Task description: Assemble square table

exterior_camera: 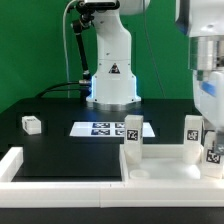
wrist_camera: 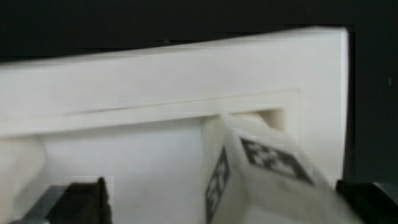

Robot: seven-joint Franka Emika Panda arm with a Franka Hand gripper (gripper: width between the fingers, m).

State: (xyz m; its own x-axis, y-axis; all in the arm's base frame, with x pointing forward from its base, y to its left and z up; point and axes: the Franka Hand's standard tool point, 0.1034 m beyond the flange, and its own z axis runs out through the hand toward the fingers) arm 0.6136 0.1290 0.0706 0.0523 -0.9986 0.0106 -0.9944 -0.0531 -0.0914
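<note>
The square table's white rimmed panel [exterior_camera: 160, 168] lies at the front on the exterior view's right. Two chunky white tagged legs [exterior_camera: 132, 137] [exterior_camera: 190, 138] stand upright on it. A third leg [exterior_camera: 213, 154] stands at the panel's right edge, under my gripper [exterior_camera: 209, 138]. In the wrist view the panel's corner shows, with black table beyond it. That tagged leg [wrist_camera: 263, 168] stands tilted between my dark fingers [wrist_camera: 79, 202]. My gripper [wrist_camera: 222, 208] is open, with a clear gap between the leg and one finger. A fourth leg [exterior_camera: 31, 124] lies loose at the far left.
The marker board [exterior_camera: 100, 128] lies flat in the middle of the black table. A long white border bar [exterior_camera: 18, 165] runs along the front left, beside the panel. The robot's base [exterior_camera: 110, 75] stands at the back centre.
</note>
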